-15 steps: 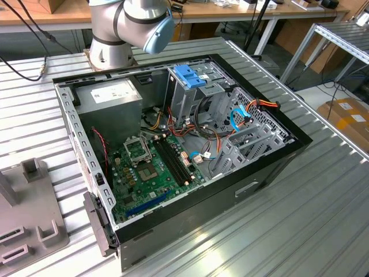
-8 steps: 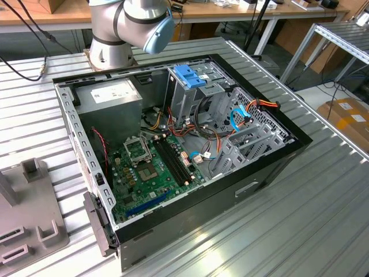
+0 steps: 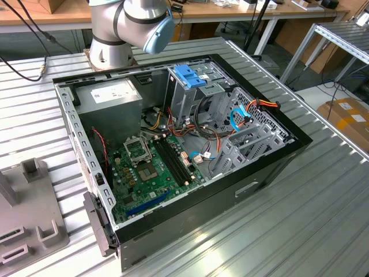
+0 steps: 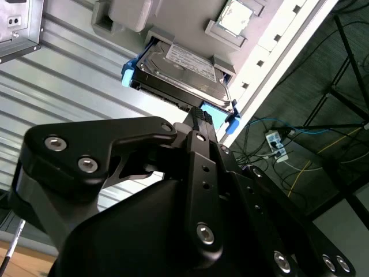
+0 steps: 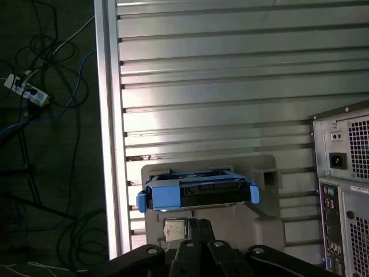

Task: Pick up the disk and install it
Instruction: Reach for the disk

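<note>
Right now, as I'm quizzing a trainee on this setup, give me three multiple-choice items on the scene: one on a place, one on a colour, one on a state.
1. Where does the disk lie?
A) in a drive bay
B) on the grey holder by the table edge
C) on the floor

2. What colour are its rails?
A) blue
B) red
C) yellow

3. How is the case?
A) shut, panel on
B) standing upright
C) lying open, board showing

Answers:
1 B: both wrist views show the disk resting on the holder, close to the table edge.
2 A: blue rails frame the dark drive.
3 C: the exterior view looks straight down onto the board inside the case.
</note>
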Tool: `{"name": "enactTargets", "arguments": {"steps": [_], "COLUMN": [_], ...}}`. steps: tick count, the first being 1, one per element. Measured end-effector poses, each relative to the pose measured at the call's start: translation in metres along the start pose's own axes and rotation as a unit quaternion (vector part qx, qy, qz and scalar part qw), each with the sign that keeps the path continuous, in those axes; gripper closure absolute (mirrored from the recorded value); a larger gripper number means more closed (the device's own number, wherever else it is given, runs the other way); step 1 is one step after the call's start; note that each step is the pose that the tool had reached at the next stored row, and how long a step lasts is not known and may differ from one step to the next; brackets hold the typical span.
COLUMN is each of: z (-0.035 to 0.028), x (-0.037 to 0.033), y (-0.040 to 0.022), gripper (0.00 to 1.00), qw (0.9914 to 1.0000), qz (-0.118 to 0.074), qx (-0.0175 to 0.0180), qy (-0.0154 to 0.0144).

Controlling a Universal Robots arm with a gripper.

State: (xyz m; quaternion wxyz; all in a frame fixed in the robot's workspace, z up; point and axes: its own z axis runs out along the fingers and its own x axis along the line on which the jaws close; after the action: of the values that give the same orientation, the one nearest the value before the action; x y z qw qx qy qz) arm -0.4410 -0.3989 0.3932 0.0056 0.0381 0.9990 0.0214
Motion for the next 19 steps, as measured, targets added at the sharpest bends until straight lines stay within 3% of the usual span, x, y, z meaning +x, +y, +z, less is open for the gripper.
{"name": "enactTargets", "arguments": {"steps": [12,19], "z": [0.0004,0.0049], "x": [-0.0001,0.0001], "y": [0.0000,-0.0002], "gripper": [0.89,0.89], "qw": [1.00000,0.99999], "qz": [0.000,0.000], "qx": [0.0000,0.0013], "qy": [0.0006,0.0042]}}
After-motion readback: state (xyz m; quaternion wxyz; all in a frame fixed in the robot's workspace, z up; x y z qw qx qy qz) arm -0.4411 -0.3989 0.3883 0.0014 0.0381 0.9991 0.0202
